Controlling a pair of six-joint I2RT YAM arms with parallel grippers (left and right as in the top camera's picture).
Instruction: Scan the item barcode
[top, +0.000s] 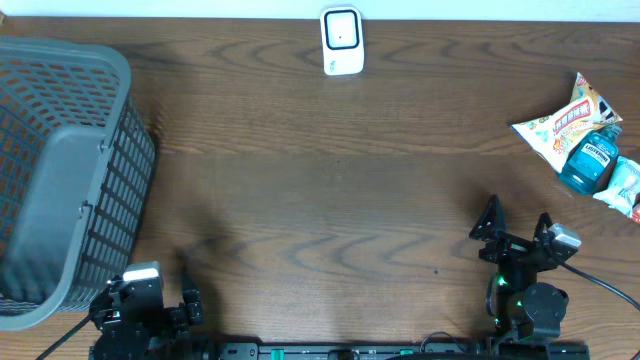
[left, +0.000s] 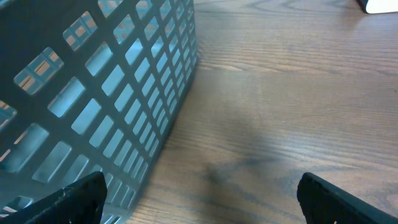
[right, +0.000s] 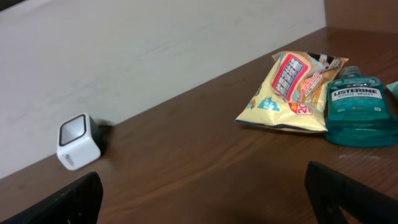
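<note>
Mouthwash bottle (top: 590, 163), labelled LISTERINE COOL MINT, lies against a snack bag (top: 563, 125), well beyond my right tool (top: 517, 222); I see it and my left tool (left: 202, 202) spread, empty.

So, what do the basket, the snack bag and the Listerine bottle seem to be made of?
Basket: likely matte grey plastic, moulded lattice walls.
Snack bag: probably glossy printed plastic film, crinkled.
Listerine bottle: clear plastic apparently, teal liquid showing through.

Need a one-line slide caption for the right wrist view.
Right wrist view: right fingers open, empty; scanner, snack bag and Listerine bottle ahead on the table.
</note>
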